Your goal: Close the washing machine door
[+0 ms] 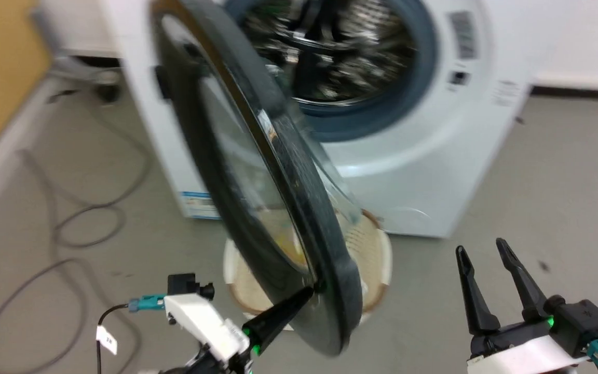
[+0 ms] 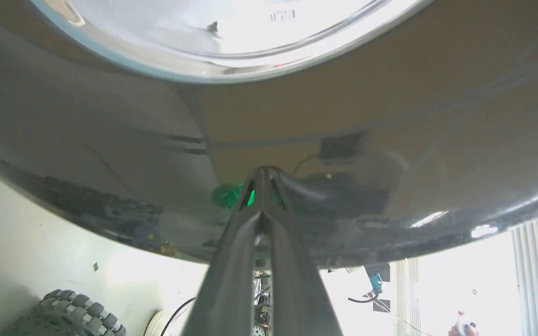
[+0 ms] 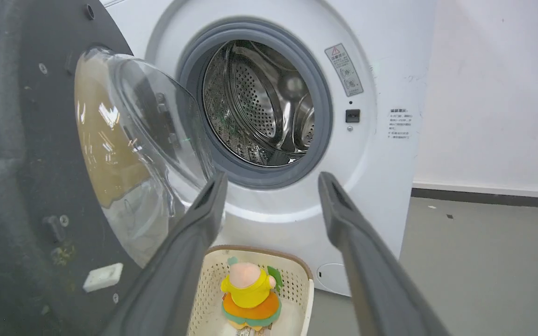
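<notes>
Head view | washing machine door [image 1: 304, 197] black, glass-bowled, half open | left gripper [image 1: 304, 294] pressed together at rim | right gripper [image 1: 480, 246] spread

The black washing machine door [image 1: 257, 171] stands half-open before the white washing machine [image 1: 408, 176].

The washing machine [image 1: 423, 171] stood on the floor [image 1: 548, 208] at the far centre. The washing machine door [image 1: 242, 171] hung out from the machine's left side, swung toward the near side, clear of the drum [image 3: 259, 107] opening. The basket [image 1: 377, 249] sat on the floor just before the machine, below the opening and behind the door's lower part. A toy [image 3: 250, 291] lay in the basket. The left end effector [image 1: 308, 292] touched the door's left face near its lower rim. The right end effector [image 1: 480, 248] stood at near right, well apart from door and machine. Cables [image 1: 70, 228] lay on the floor to the machine's left.
</notes>
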Motion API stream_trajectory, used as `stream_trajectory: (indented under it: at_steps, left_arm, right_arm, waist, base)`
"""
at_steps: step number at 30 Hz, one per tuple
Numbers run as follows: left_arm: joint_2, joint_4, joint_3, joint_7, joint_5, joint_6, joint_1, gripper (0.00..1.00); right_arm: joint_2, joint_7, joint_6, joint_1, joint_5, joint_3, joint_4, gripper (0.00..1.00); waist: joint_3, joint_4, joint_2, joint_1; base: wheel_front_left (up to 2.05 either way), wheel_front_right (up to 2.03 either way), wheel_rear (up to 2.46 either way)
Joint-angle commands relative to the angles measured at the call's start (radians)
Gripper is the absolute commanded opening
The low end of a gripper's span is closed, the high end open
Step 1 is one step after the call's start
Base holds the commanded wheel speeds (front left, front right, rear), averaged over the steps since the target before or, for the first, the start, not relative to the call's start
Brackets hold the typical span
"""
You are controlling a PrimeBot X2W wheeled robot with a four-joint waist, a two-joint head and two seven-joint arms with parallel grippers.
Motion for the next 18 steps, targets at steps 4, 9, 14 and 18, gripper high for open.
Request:
stream_trajectory:
  at_steps: [4, 9, 14, 18]
  left_arm:
    - [-0.002, 0.079, -0.045, -0.127, -0.022, -0.030, -0.095, 0.00]
    - [-0.002, 0.161, -0.061, -0.258, -0.081, -0.045, -0.182, 0.00]
    - [-0.002, 0.271, -0.076, -0.428, -0.115, -0.067, -0.317, 0.00]
    - [-0.002, 0.373, -0.090, -0.542, -0.130, -0.079, -0.437, 0.00]
  right_arm:
    - [0.004, 0.000, 0.001, -0.020, 0.013, 0.000, 0.002, 1.00]
    - [0.012, -0.003, 0.001, -0.027, 0.019, 0.003, 0.011, 1.00]
    - [0.025, -0.008, 0.001, -0.041, 0.031, 0.015, 0.025, 1.00]
    - [0.033, -0.009, 0.001, -0.049, 0.036, 0.028, 0.035, 1.00]
  waist:
    - [0.078, -0.192, 0.0000, 0.0000]
    - [0.104, -0.280, 0.0000, 0.0000]
    - [0.130, -0.365, 0.0000, 0.0000]
    - [0.143, -0.408, 0.0000, 0.0000]
  base:
    - [0.00, 0.00, 0.00]
    - [0.00, 0.00, 0.00]
    - [0.00, 0.00, 0.00]
    - [0.00, 0.00, 0.00]
